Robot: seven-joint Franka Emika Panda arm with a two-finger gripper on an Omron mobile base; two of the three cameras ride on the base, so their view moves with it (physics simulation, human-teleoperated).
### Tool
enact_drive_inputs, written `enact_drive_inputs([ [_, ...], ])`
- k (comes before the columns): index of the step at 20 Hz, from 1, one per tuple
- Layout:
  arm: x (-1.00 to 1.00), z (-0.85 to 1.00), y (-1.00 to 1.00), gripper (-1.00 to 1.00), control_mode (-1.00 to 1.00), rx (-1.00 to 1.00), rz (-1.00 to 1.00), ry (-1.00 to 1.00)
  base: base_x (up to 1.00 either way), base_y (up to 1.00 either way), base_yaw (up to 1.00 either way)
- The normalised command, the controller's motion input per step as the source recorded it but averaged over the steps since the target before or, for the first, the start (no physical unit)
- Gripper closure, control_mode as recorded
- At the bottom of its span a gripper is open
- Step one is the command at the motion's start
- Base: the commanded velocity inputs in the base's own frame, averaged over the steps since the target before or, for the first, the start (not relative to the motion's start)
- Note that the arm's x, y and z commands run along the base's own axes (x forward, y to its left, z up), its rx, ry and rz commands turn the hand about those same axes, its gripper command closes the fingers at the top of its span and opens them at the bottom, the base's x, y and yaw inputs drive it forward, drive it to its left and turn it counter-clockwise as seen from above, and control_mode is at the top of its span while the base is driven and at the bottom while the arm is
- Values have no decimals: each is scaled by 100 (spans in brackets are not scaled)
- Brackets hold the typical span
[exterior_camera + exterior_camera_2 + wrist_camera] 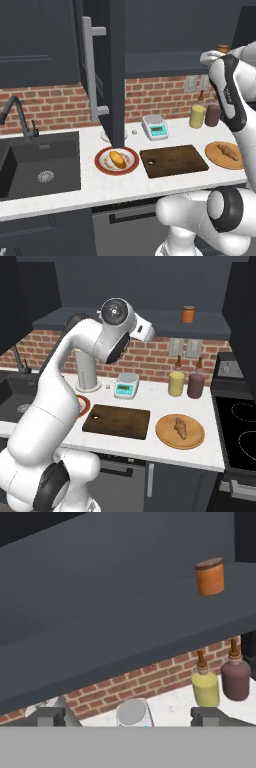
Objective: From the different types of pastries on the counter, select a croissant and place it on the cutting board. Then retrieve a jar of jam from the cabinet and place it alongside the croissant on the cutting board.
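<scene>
The brown ridged croissant [181,427] lies on a round light-tan plate [165,437], right of the bare dark cutting board [116,421] on the white counter [125,186]. The golden bun [117,159] rests on a red-rimmed plate [101,167]. The cabinet stands open, its door [117,75] swung out. On its shelf [150,323] stands the orange jar of jam [188,314]. My gripper [145,331] is raised to shelf height, left of the jar and apart from it. In the hand view the gripper [129,717] is open and holds nothing, with the jar [209,576] at the upper right.
A yellow bottle [176,383] and a maroon bottle [195,384] stand against the brick wall. A small scale [125,385] sits behind the board, a white cylinder [85,373] to its left. The black sink [40,165] is at left, a stove [240,431] at right.
</scene>
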Motion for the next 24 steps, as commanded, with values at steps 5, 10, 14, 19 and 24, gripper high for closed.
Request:
enact_drive_inputs([
  [5,-8,0,-1,-100,-100,0,-1,-3,0,0,0],
  [10,1,12,-13,-100,-100,-9,-6,-10,0,0,0],
  [14,34,62,-65,-100,-100,-5,-4,-1,0,0,0],
  [19,0,1,-2,-100,-100,-3,-2,-2,0,0,0],
  [24,41,20,-62,-100,-100,-1,-1,-9,0,0,0],
])
